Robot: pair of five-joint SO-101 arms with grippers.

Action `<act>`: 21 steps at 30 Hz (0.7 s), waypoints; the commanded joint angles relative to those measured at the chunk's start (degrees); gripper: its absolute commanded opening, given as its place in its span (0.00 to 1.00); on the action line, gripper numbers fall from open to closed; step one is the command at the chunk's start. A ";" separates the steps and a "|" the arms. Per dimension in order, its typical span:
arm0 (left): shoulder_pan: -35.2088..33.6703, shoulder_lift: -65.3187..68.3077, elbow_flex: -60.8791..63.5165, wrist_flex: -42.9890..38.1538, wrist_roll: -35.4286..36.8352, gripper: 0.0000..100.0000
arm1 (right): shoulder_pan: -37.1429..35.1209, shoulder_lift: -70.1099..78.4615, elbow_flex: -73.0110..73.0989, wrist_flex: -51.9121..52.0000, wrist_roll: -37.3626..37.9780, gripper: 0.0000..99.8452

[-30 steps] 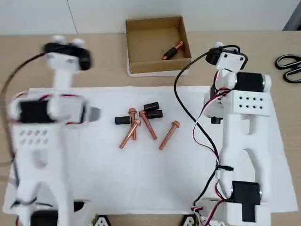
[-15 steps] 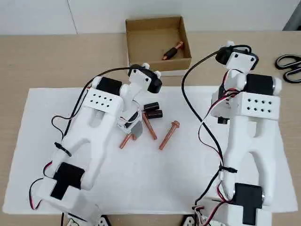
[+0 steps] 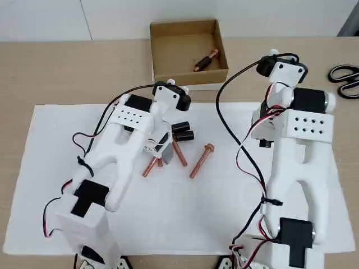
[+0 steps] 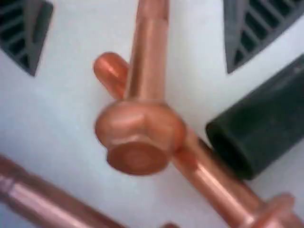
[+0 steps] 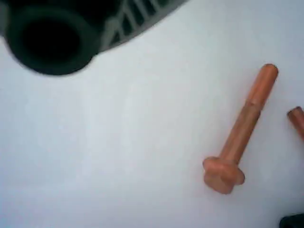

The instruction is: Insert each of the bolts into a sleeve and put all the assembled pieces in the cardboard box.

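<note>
Copper flanged bolts (image 3: pixel 180 152) are piled on the white mat (image 3: pixel 168 213) beside black sleeves (image 3: pixel 182 131). The left gripper (image 4: pixel 135 57) is spread wide over one bolt head (image 4: pixel 137 140), nothing held. The right gripper (image 3: pixel 262 140) is clamped on a sleeve (image 5: pixel 47 42). Since 0.5 s ago, the left arm has been shifted slightly forward.

No writing, number, label or sign can be read here; the cardboard box (image 3: pixel 174 56) bears no legible print; the white sheet (image 3: pixel 179 213) on the table is plain too.
</note>
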 commanded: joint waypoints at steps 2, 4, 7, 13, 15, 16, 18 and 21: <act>0.26 0.18 -2.24 -1.85 0.18 0.24 | 0.22 -2.68 -0.18 -1.10 0.44 0.00; 0.26 0.18 -2.24 -1.85 0.18 0.23 | 0.22 -2.68 0.09 -1.10 0.44 0.00; 0.26 0.18 -2.24 -1.85 0.18 0.18 | 0.13 -2.68 1.93 -2.07 0.44 0.00; 0.26 0.18 -1.98 -1.76 0.18 0.13 | 0.13 -3.12 5.54 -4.35 0.44 0.00; 0.26 0.26 -1.98 -1.76 0.18 0.13 | 0.13 -3.12 5.54 -4.35 0.44 0.00; 0.26 0.26 -1.98 -1.76 0.18 0.13 | 0.13 -3.12 5.54 -4.35 0.44 0.00; 0.35 0.26 -1.89 -1.76 0.18 0.13 | 0.13 -3.12 5.45 -4.35 0.44 0.00; 0.44 0.26 -1.89 -1.85 0.26 0.13 | 0.13 -3.12 5.45 -4.35 0.44 0.00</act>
